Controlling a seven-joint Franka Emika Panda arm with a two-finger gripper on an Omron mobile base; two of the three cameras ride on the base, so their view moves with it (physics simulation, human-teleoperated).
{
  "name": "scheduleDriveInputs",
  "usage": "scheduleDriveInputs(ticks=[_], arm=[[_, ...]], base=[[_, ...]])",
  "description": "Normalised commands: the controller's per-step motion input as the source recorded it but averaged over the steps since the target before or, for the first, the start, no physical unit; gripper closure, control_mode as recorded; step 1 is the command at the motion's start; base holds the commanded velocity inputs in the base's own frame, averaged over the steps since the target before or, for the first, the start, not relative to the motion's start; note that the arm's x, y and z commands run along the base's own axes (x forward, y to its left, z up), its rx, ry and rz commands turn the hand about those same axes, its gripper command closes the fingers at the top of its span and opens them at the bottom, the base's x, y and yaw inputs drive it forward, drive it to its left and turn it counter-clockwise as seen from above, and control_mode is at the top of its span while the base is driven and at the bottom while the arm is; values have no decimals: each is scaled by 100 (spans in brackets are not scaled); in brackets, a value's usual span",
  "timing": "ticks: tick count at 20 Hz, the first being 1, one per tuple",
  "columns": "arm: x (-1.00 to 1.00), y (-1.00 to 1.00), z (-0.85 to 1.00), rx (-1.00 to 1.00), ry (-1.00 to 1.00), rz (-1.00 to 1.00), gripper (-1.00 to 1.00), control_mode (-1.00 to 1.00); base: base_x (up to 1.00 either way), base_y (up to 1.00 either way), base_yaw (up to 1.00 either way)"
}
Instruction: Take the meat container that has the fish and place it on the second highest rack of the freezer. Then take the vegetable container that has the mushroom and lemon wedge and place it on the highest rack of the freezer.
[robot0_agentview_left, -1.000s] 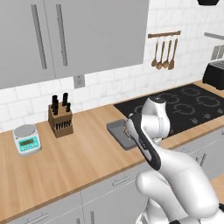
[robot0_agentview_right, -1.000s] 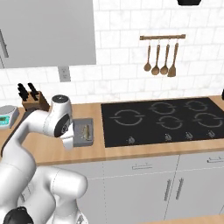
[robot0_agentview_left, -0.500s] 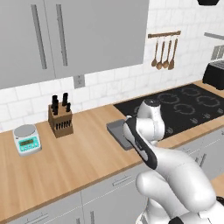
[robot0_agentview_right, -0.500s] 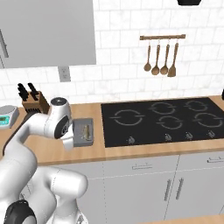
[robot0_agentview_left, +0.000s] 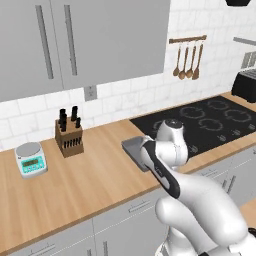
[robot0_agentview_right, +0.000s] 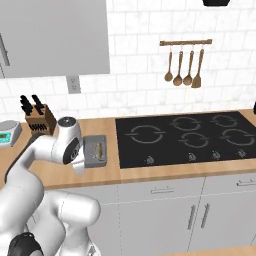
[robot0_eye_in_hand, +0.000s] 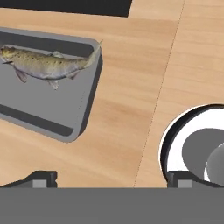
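Meat container (robot0_eye_in_hand: 48, 100) flat on wooden bench (robot0_eye_in_hand: 131, 87) beside black cooktop (robot0_agentview_right: 190, 137), fish (robot0_eye_in_hand: 43, 64) inside, untouched. Jaws above it, spread full wide, holding nothing. Judgement: task barely begun; grasp, both freezer placements still ahead.

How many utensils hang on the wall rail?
4: all hang side by side from the wooden rail above the cooktop: three spoons to the left, one spatula rightmost.
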Motion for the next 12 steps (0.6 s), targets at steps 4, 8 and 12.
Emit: scheduleDriveInputs(ticks=[4,8,12], arm=[[0,0,-15,0,-3,0,-100,-100],[5,0,-12,0,-1,0,-100,-100],[25,0,-5,0,0,0,-100,-100]], base=[[0,0,0],[0,0,0],[0,0,0]])
